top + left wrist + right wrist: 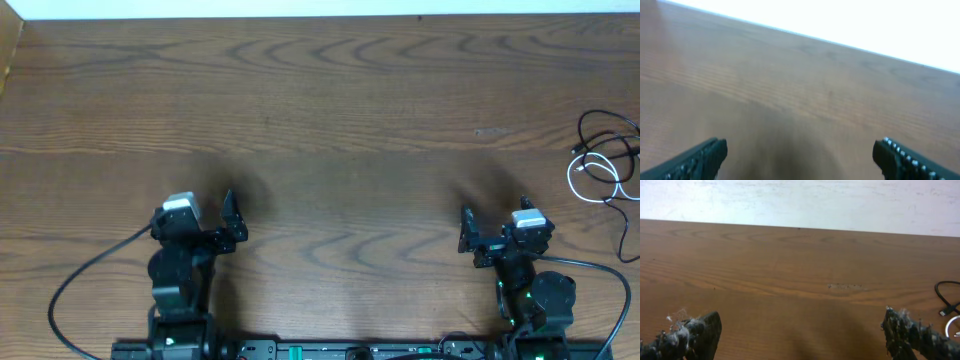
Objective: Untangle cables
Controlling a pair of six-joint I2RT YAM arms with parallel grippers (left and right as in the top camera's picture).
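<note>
Looking from overhead, we see the cables [607,160] lying near the right edge of the counter [330,100]. They form one loose tangle of overlapping black and white loops, and we cannot tell how many cords are in it. We count two hands, the left hand [236,215] and the right hand [466,232]. Each is spread wide, holds nothing and sits well apart from the tangle. Our right wrist view catches only a black loop and a white curve at its right border. Our left wrist view shows only blurred wood between its fingers.
</note>
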